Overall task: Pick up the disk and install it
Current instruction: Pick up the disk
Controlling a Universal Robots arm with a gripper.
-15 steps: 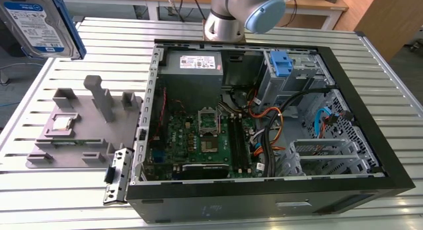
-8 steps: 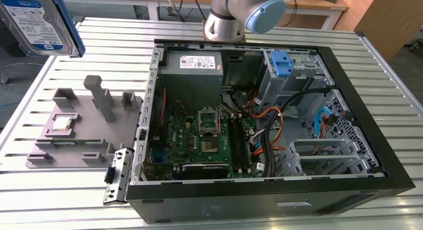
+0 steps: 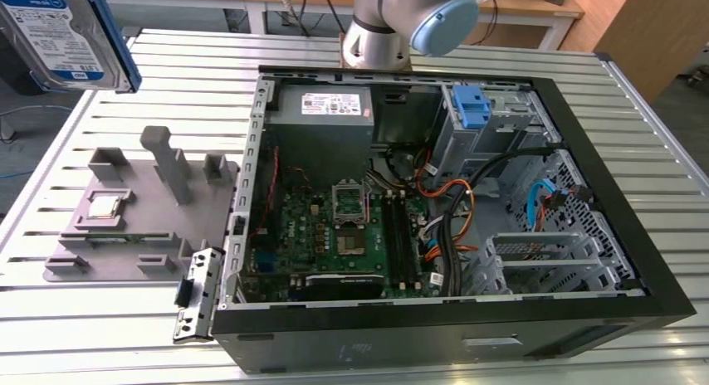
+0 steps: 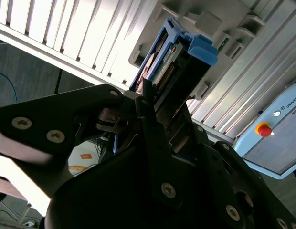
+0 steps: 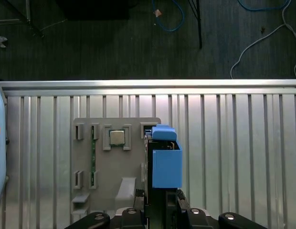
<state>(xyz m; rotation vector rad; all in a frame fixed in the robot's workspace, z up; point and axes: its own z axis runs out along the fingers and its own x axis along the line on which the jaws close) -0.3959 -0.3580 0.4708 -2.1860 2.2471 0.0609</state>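
Pick-up looks done, the gripper point(image 5: 162, 194) clamping the disk point(image 3: 65, 35) aloft at the exterior view's upper left (off the grey fixture point(image 3: 122, 227)); installing likely needs careful alignment with a bay in the open case point(image 3: 653, 269).

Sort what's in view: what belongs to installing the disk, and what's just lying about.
Job in hand:
- the disk, held up off the table in the pincer
- the open computer case, likely where it goes

Lying about:
- the processor chip
- the grey fixture plate under the chip
- the slatted metal table
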